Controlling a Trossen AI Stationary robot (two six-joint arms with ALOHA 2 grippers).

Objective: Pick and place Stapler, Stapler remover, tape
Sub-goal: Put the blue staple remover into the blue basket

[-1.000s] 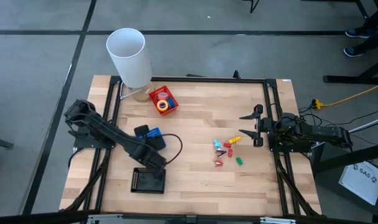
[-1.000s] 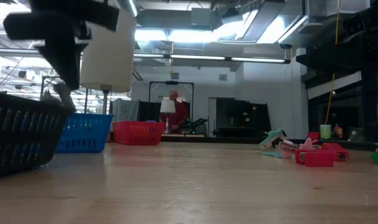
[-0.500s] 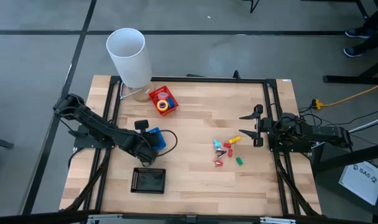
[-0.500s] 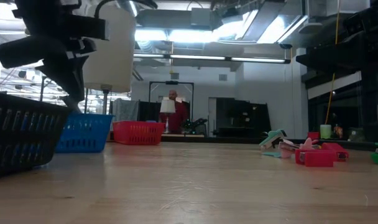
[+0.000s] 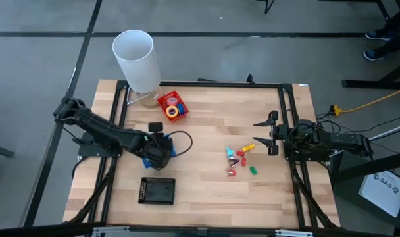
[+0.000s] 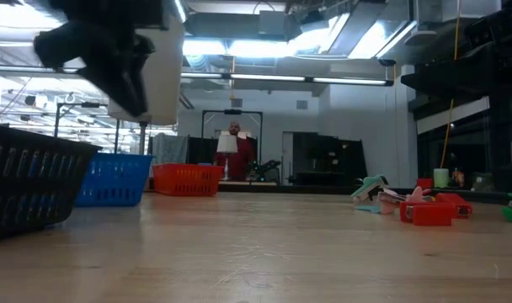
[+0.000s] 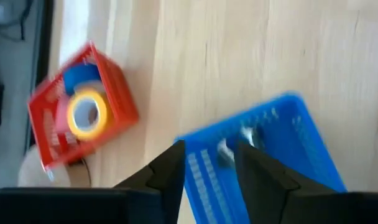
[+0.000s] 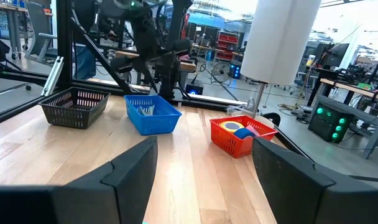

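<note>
Over the blue basket (image 5: pixel 162 146), left gripper (image 5: pixel 158 156) hung slightly parted, empty; tape (image 7: pixel 84 115) looked light, rigid — pinch across the ring.

Smooth wooden table (image 5: pixel 206 191), perforated plastic baskets (image 8: pixel 152 113).

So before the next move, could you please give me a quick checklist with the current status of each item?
1. Left pincer empty: ok. Its jaws stand apart above the blue basket with nothing between them.
2. Blue basket contents: cannot tell. Something shiny lies inside, but what it is is unclear.
3. Tape rolls stowed: ok. A yellow and a blue roll show inside the red basket.
4. Right pincer out of the way: ok. It is open at the table's right edge.
5. Table sorted: not ok. The small coloured pieces lie loose on the wood.
</note>
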